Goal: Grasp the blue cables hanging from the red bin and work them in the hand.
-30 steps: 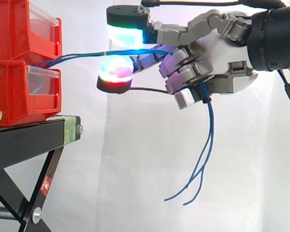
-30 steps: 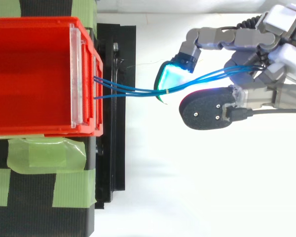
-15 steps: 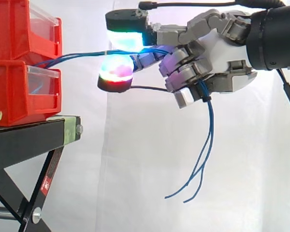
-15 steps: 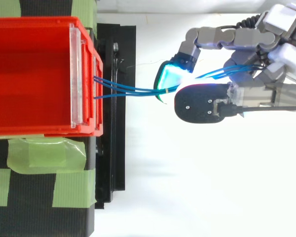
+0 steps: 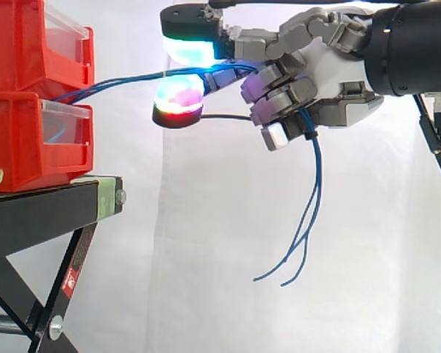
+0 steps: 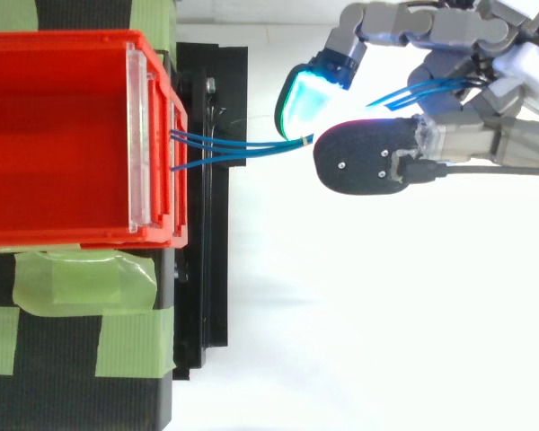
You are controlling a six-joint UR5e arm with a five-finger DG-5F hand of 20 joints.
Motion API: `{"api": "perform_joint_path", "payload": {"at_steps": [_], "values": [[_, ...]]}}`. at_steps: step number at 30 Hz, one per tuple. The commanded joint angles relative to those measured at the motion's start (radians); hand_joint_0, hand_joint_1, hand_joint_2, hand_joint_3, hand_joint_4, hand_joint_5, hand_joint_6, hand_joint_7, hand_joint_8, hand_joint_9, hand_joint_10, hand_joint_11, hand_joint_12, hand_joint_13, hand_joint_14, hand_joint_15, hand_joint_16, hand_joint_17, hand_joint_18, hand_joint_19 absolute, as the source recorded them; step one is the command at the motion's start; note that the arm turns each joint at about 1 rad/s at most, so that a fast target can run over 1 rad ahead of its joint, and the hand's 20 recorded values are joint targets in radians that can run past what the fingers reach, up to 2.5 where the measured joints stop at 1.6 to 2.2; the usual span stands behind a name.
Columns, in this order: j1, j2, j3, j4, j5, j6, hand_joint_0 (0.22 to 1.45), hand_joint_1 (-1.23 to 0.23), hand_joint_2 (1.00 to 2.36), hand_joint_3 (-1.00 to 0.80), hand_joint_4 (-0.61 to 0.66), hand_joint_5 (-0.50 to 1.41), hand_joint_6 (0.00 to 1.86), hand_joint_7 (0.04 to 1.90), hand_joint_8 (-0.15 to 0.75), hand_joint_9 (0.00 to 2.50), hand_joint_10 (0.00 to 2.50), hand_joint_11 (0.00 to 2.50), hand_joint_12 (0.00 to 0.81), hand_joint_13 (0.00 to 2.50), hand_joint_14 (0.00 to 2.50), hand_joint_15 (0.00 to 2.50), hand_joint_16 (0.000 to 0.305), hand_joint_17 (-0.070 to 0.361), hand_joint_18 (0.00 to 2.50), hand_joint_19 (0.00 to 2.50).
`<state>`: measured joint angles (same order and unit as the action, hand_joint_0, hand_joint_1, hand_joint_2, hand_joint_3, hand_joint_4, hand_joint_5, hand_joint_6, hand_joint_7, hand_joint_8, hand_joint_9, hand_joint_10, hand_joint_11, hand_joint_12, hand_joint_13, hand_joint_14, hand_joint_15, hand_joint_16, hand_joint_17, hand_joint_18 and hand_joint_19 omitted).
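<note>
Several thin blue cables [image 5: 125,82] run from the front of the lower red bin rightward into my hand [image 5: 331,73]. The hand's fingers are curled round the cables, and the loose ends [image 5: 305,220] hang down below the fist. Two glowing fingertips [image 5: 178,99] reach toward the bin, one above and one below the cable strand. From above, the cables [image 6: 242,148] leave the bin [image 6: 72,135] and pass between a green-glowing pad [image 6: 304,99] and a dark fingertip. The hand [image 6: 485,99] sits at the upper right.
The lower red bin [image 5: 37,140] sits under the upper one on a black stand [image 5: 51,209] with crossed legs. Green tape [image 6: 81,278] patches the stand beside the bins. A white curtain hangs behind. Open space lies right of the stand, below the hand.
The hand has risen slightly in the side view and shifted toward the top edge in the top view, carrying the cables along. The hanging ends swung a little.
</note>
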<state>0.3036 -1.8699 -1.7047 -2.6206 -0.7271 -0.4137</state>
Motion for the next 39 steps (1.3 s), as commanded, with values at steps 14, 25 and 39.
{"api": "perform_joint_path", "payload": {"at_steps": [14, 25, 39], "values": [[0.008, 0.0, 0.0, 0.002, -0.008, 0.023, 0.97, -0.6, 1.02, -0.67, 0.31, 0.31, 0.01, 1.2, 0.535, 1.78, 2.5, 2.5, 0.712, 2.02, 2.5, 1.97, 0.237, 0.178, 2.5, 0.65], [0.025, 0.0, 0.0, -0.027, -0.015, 0.115, 0.97, -0.61, 1.02, -0.65, 0.32, 0.29, 0.01, 1.2, 0.535, 1.78, 2.5, 2.5, 0.712, 2.02, 2.5, 1.97, 0.237, 0.178, 2.5, 0.65], [0.029, 0.0, 0.0, -0.047, -0.017, 0.116, 0.99, -0.62, 1.02, -0.51, 0.25, 0.26, 0.01, 1.26, 0.535, 1.78, 2.5, 2.5, 0.712, 2.02, 2.5, 1.97, 0.237, 0.178, 2.5, 0.65]]}}
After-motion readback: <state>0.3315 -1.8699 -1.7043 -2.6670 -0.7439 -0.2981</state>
